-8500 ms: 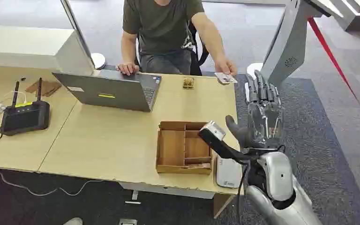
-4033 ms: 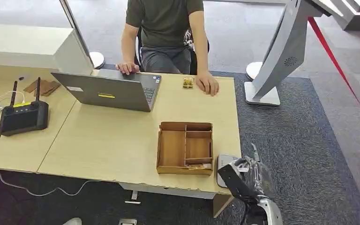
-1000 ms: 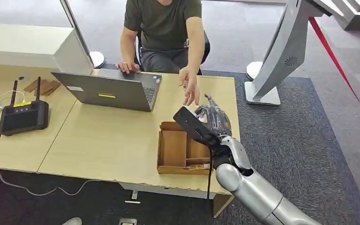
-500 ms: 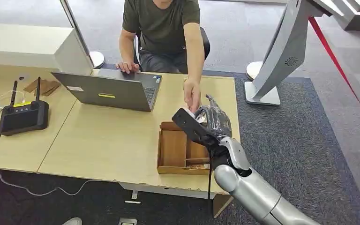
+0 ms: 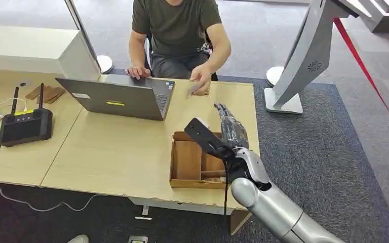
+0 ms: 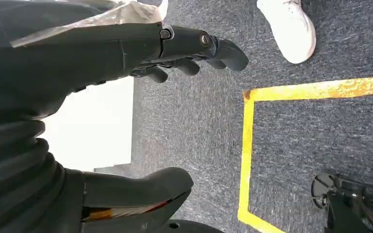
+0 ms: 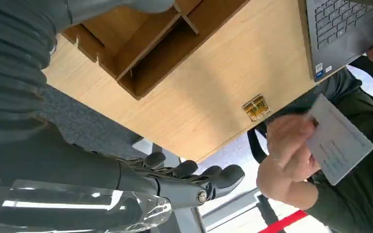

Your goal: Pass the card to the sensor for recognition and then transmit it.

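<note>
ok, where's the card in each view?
Head view: card in the person's hand, at the desk's far edge just right of the laptop.
Right wrist view: card in that hand, at the right.
Left wrist view: carpet and the left hand.
Shared landmark: wooden tray.

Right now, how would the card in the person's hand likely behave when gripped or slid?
The card looks thin and flat, so probably light and fairly stiff; it shows no sag in the person's hand. Its smooth face may slip between fingers. Flat on the desk, it would likely be awkward to lift.
</note>
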`<state>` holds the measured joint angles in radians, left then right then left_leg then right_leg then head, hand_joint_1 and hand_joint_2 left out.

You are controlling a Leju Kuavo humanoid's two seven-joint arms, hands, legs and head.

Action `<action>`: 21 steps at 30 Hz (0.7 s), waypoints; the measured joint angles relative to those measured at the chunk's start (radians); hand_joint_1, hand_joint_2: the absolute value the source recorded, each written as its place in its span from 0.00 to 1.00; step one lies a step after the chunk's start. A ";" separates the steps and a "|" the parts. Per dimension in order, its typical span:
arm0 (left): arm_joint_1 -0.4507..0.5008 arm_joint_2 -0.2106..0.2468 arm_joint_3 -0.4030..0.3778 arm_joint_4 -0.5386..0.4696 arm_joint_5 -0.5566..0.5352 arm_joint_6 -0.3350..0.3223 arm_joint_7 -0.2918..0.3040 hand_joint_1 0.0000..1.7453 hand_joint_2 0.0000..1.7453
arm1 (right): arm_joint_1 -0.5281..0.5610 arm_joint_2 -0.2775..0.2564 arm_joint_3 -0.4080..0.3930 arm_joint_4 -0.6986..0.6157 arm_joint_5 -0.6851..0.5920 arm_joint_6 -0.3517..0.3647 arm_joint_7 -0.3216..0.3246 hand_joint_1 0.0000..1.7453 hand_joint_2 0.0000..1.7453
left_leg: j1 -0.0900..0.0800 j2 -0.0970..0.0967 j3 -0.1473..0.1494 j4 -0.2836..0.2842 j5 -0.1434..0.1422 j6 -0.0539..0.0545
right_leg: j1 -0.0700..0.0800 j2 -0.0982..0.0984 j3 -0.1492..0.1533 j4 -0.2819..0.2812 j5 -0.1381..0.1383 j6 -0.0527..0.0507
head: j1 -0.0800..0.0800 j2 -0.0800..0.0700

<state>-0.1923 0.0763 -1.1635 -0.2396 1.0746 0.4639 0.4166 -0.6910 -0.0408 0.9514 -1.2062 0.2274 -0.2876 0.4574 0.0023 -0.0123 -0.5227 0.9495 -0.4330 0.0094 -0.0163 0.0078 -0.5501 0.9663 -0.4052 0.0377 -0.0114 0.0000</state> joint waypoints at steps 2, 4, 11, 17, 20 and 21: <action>0.000 0.000 0.000 0.000 0.000 0.000 0.000 0.00 1.00 | 0.000 0.000 0.000 0.000 0.000 0.000 0.000 0.00 1.00 | 0.000 0.000 0.000 0.000 0.000 0.000 | 0.000 0.000 0.000 0.000 0.000 0.000 | 0.000 0.000; 0.000 0.000 -0.001 0.000 0.000 0.000 0.000 0.00 1.00 | 0.000 0.000 0.000 0.000 0.000 0.000 0.000 0.00 1.00 | 0.000 0.000 0.000 0.000 0.000 0.000 | 0.000 0.000 0.000 0.000 0.000 0.000 | 0.000 0.000; 0.000 0.000 -0.001 0.000 0.000 0.000 0.000 0.00 1.00 | 0.000 0.000 0.000 0.000 0.000 0.000 0.000 0.00 1.00 | 0.000 0.000 0.000 0.000 0.000 0.000 | 0.000 0.000 0.000 0.000 0.000 0.000 | 0.000 0.000; 0.000 0.000 -0.001 0.000 0.000 0.000 0.000 0.00 1.00 | 0.000 0.000 0.000 0.000 0.000 0.000 0.000 0.00 1.00 | 0.000 0.000 0.000 0.000 0.000 0.000 | 0.000 0.000 0.000 0.000 0.000 0.000 | 0.000 0.000; 0.001 0.000 -0.001 0.000 0.003 0.002 -0.002 0.00 1.00 | 0.001 0.000 0.000 0.000 0.010 -0.005 -0.002 0.00 1.00 | 0.000 0.000 0.000 0.000 0.000 0.000 | 0.000 0.000 0.000 0.000 0.000 0.000 | 0.000 0.000; 0.002 0.000 -0.001 0.000 0.003 0.002 -0.003 0.00 1.00 | 0.002 -0.001 -0.001 -0.002 0.017 -0.009 -0.006 0.00 1.00 | 0.000 0.000 0.000 0.000 0.000 0.000 | 0.000 0.000 0.000 0.000 0.000 0.000 | 0.000 0.000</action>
<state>-0.1903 0.0759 -1.1646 -0.2396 1.0773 0.4662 0.4135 -0.6888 -0.0420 0.9502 -1.2081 0.2442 -0.2968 0.4509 0.0023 -0.0122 -0.5226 0.9495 -0.4330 0.0094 -0.0163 0.0078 -0.5502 0.9663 -0.4052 0.0377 -0.0118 0.0000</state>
